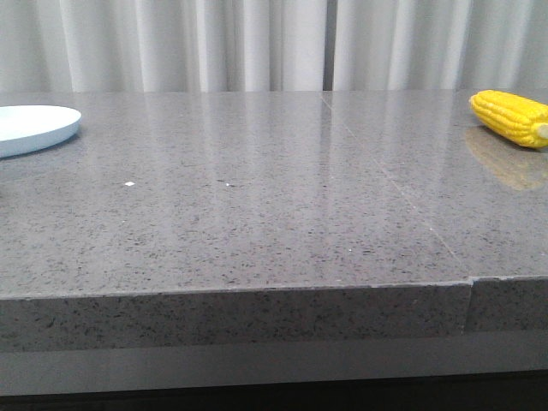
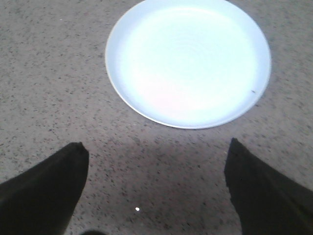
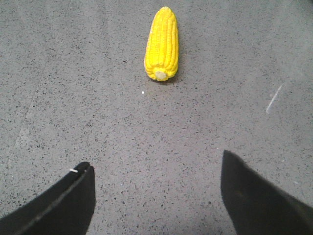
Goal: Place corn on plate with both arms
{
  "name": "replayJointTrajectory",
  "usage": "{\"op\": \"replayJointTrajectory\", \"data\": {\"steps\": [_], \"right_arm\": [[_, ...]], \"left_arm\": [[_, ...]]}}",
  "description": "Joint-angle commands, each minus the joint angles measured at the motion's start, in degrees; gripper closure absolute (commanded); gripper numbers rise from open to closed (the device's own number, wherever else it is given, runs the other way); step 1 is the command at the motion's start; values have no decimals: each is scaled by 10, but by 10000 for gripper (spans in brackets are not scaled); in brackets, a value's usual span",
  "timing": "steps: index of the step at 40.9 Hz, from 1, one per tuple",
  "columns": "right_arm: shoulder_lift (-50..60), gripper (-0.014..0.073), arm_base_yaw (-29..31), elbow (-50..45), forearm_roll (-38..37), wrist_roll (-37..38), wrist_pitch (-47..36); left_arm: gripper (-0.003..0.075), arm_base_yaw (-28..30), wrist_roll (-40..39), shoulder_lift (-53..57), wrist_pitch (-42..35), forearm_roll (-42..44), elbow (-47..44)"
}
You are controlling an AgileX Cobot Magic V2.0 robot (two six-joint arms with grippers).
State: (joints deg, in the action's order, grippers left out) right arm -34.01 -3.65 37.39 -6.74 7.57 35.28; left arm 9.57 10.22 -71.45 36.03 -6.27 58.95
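Two grippers spread wide, left gripper point(image 2: 156, 188) before bare plate point(image 2: 188, 61), right gripper point(image 3: 154, 196) facing corn point(image 3: 162, 44), no writing.

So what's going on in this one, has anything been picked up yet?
Nothing is held yet. The corn lies on the grey table at the far right, and the plate sits empty at the far left, well apart from it. The right gripper is open above the table with the cob ahead of its fingers, pale cut end towards it. The left gripper is open too, just short of the plate's rim. Neither touches anything.
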Motion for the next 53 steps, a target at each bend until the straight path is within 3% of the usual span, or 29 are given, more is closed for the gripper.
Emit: {"op": "replayJointTrajectory", "data": {"steps": [1, 15, 24, 34, 41, 47, 53], "right_arm": [[-6, 32, 3, 17, -10, -2, -37], [-6, 32, 3, 17, -10, -2, -37], [-6, 32, 3, 17, -10, -2, -37], [-6, 32, 3, 17, -10, -2, -37], [-6, 32, 3, 17, -10, -2, -37], [-6, 32, 3, 17, -10, -2, -37], [-6, 32, 3, 17, -10, -2, -37]], "left_arm": [[166, 21, -6, -33, -27, -15, 49], [166, 71, 72, -213, 20, -120, 177], [166, 69, 77, -280, -20, -138, 221], [166, 68, 77, -308, -91, -174, 223], [168, 68, 77, -320, -101, -180, 223], [257, 68, 79, -320, -91, -180, 223], [450, 68, 81, -320, -74, -180, 223]]}}
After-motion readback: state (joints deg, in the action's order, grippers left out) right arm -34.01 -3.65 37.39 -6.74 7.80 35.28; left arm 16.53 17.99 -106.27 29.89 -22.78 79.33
